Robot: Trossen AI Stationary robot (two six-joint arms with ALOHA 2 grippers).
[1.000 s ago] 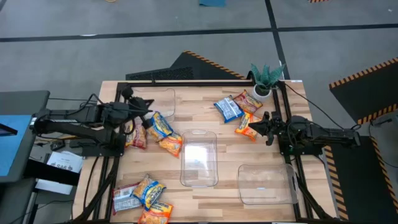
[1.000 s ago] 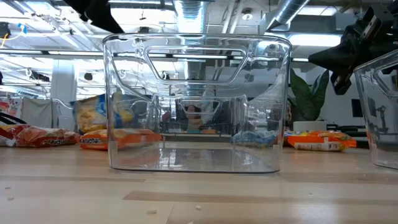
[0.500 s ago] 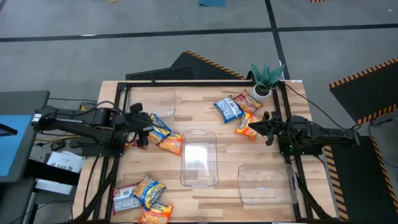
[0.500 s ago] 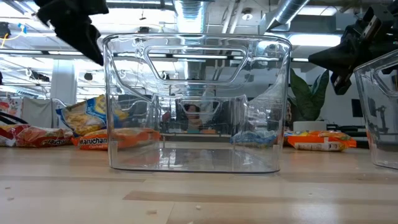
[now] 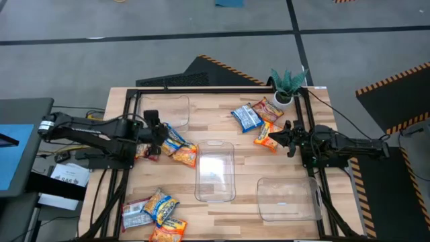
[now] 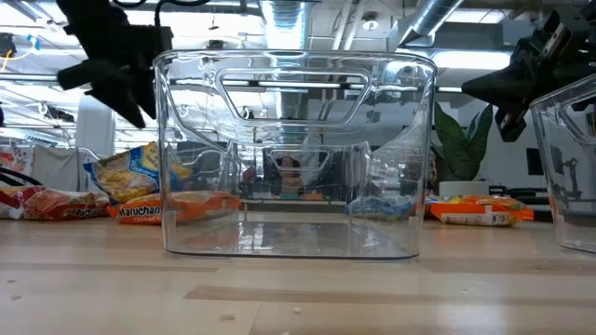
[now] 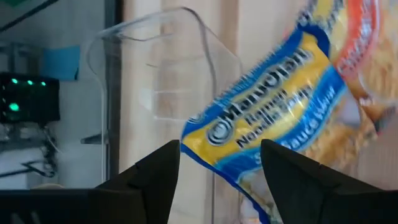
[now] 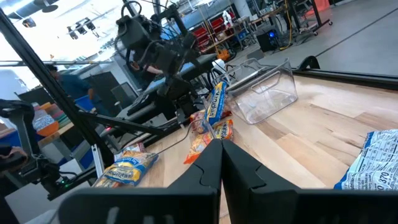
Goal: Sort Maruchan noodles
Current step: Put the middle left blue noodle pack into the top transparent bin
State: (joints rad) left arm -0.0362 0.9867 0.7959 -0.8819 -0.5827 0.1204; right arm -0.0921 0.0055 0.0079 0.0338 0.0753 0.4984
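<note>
Wooden table (image 5: 222, 212) holds 3 clear bins and scattered ramen packets. Left arm reaches in from the table's left edge; left gripper (image 5: 159, 134) hangs over the left packet cluster, jaws apart with a clear gap between the 2 fingers (image 7: 155, 180) in the left wrist view, holding nothing, the blue packet (image 7: 267, 140) lying just past the fingertips, one corner tilted up. In the low view that gripper (image 6: 126, 79) sits above the blue packet (image 6: 130, 172), contact cannot be told. Right arm waits at the right edge, right gripper (image 5: 285, 136) just beside an orange packet (image 5: 267, 140), jaws together with fingers (image 8: 205, 177) pressed shut, gripping nothing. Centre bin (image 5: 215, 143) stands mid-table, empty. Right bin (image 5: 289, 215) sits near the front right corner, empty. Back-left bin (image 5: 168, 101) sits at the far left corner, empty, just behind the left gripper. Left cluster: blue packet (image 5: 175, 136), orange packet beside it (image 5: 185, 155) touching the centre bin's left side, red-brown packet (image 5: 146, 150) partly under the arm. Back right group near a small potted plant (image 5: 287, 84): blue packet at back (image 5: 246, 117), red-brown packet at back (image 5: 269, 109), overlapping at edges. Front left corner pile: silver/red packet (image 5: 135, 213), blue front packet (image 5: 162, 205), orange front packet (image 5: 168, 232), all touching.
</note>
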